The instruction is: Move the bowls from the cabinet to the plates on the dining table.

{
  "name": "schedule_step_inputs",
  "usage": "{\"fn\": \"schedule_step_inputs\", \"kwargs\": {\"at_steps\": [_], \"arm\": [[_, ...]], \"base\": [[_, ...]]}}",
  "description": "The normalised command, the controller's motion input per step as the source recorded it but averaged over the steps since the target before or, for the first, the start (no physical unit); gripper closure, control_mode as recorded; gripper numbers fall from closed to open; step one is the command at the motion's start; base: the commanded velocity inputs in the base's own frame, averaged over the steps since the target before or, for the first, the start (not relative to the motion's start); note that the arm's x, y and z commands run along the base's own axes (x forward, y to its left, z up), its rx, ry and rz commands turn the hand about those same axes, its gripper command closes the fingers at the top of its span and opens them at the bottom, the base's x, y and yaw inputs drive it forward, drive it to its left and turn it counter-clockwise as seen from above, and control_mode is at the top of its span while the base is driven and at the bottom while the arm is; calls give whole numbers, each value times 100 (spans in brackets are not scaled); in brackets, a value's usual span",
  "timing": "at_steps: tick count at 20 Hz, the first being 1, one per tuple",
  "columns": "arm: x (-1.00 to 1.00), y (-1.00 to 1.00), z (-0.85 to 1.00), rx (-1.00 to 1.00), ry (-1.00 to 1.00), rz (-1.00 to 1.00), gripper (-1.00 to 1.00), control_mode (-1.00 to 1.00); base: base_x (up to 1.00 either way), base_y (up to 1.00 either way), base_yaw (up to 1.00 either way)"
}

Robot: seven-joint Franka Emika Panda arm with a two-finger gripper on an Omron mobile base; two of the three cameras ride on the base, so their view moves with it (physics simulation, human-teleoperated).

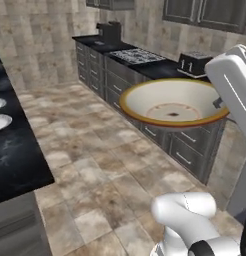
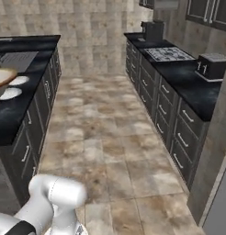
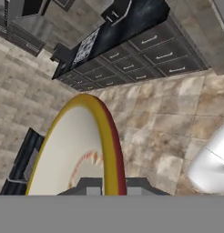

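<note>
In the left base view the arm's white link hides the right rim of the cream bowl (image 1: 172, 102). The left edge cuts off two plates (image 1: 0, 120) on the dining table (image 1: 17, 165). The right base view crops the bowl likewise.

Along the wall on my right runs a black-topped counter (image 2: 188, 87) over a bank of dark grey drawers (image 2: 172, 120) with pale bar handles. On that counter sit a gas hob (image 2: 169, 54) with a metal grate, a dark toaster (image 2: 211, 65) nearer to me at the counter's end, and at the far end a dark coffee machine (image 2: 153, 30) just beyond the hob. The floor (image 2: 110, 137) between the two runs of units is mottled beige and brown stone tile, and the far wall (image 2: 92, 27) carries similar tiling in a paler tone.
</note>
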Motion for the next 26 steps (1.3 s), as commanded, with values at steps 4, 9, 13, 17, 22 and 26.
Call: {"fn": "schedule_step_inputs", "kwargs": {"at_steps": [4, 9, 13, 17, 22, 26], "arm": [[0, 0, 0, 0, 0, 0, 100, 100], [0, 0, 0, 0, 0, 0, 100, 100], [0, 0, 0, 0, 0, 0, 100, 100], [0, 0, 0, 0, 0, 0, 100, 100], [0, 0, 0, 0, 0, 0, 100, 100], [0, 0, 0, 0, 0, 0, 100, 100]], "base": [[100, -44, 10], [100, -29, 11], [100, 0, 10], [100, 0, 11], [100, 0, 11], [100, 0, 10]]}}
